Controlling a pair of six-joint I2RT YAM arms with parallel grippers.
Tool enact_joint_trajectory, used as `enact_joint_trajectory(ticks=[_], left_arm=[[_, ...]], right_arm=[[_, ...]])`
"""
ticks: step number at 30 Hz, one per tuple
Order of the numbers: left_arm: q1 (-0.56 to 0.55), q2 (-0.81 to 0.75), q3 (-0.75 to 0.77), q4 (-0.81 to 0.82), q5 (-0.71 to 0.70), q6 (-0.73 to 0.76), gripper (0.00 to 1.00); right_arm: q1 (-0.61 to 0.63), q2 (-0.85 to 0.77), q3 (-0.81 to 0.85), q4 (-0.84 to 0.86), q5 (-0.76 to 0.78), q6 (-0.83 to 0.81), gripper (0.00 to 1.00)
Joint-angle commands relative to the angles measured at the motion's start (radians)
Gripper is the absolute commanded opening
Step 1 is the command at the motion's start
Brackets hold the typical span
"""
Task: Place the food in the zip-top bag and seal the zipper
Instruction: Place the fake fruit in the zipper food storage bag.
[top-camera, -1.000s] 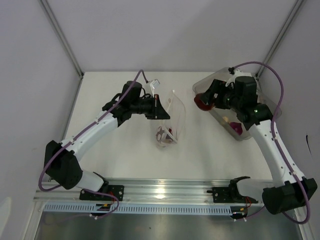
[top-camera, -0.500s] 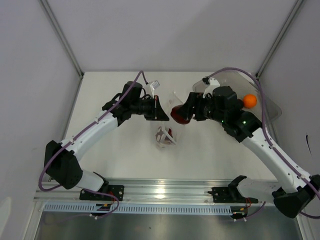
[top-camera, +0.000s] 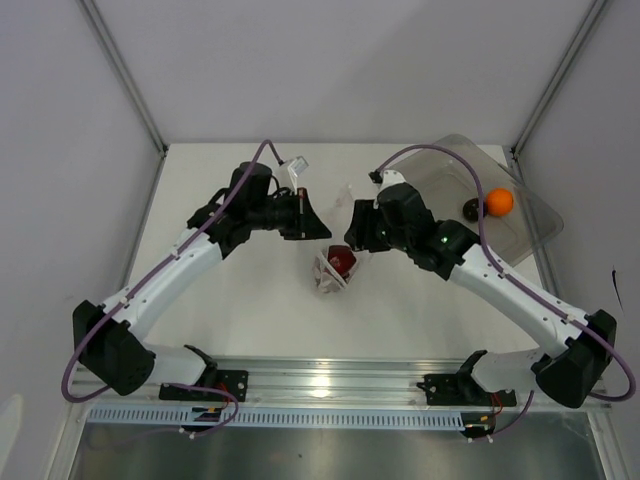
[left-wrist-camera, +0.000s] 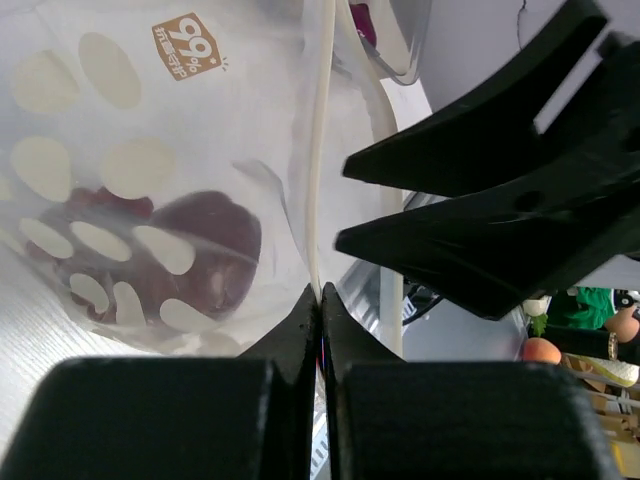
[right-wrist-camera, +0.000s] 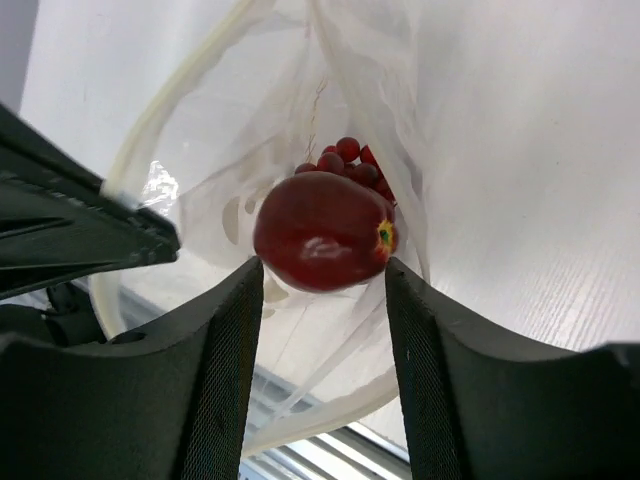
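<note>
Zip-top bag (top-camera: 322, 278) sits mid-table between the two arms, mouth held up and open; we read the step in hand as loading food, zipper not yet sealed. Left fingers (left-wrist-camera: 290, 340) are clenched on the thin film at the bag's rim, just under the pale zipper (left-wrist-camera: 318, 150) strip. Right fingers (right-wrist-camera: 225, 380) hang over the mouth, parted, and the purple-red ball (right-wrist-camera: 322, 243) lies below them inside the bag; it looks released, not gripped. Grapes (right-wrist-camera: 345, 158) are tucked behind it, a cluster of small glossy beads. The bag is clear, crinkly and floppy, printed with pale ovals and a brown label. The ball is smooth, shiny and round with a small stem spot. Orange ball (top-camera: 499, 202) and dark plum-like ball (top-camera: 469, 209) wait in the rigid clear bin (top-camera: 530, 215) at the right of the white table (top-camera: 240, 300). We judge the next move needs the right arm to lift clear without snagging the film, then fetch from the bin while the left keeps the mouth open
</note>
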Motion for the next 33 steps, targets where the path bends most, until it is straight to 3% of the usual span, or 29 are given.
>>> enact_joint_trajectory(ticks=[1, 3, 7, 16, 20, 25, 30, 33], left_arm=[[-0.005, -0.039, 0.014, 0.032, 0.033, -0.041, 0.01], [-0.014, -0.038, 0.014, 0.039, 0.035, -0.043, 0.01], [-0.017, -0.044, 0.015, 0.02, 0.011, -0.026, 0.0], [-0.015, -0.048, -0.012, 0.025, 0.006, -0.012, 0.01], [-0.015, -0.053, -0.02, 0.023, -0.002, 0.003, 0.01], [-0.017, -0.062, -0.017, 0.016, -0.009, 0.026, 0.01], [-0.017, -0.068, -0.015, 0.02, 0.001, 0.044, 0.01], [-0.015, -0.065, -0.014, 0.026, 0.013, 0.052, 0.01]], right_arm=[[0.024, 0.021, 0.026, 0.013, 0.079, -0.003, 0.53], [0.03, 0.045, 0.036, 0.025, 0.077, -0.007, 0.54], [0.033, 0.068, 0.086, -0.015, 0.1, -0.01, 0.67], [-0.022, -0.033, 0.157, -0.099, 0.138, -0.052, 0.7], [-0.145, -0.103, 0.149, -0.116, 0.106, -0.072, 0.72], [-0.436, -0.134, 0.125, -0.154, 0.028, -0.081, 0.79], [-0.7, -0.085, 0.066, -0.173, -0.054, -0.066, 0.9], [-0.787, -0.036, 0.01, -0.153, -0.148, -0.046, 0.95]])
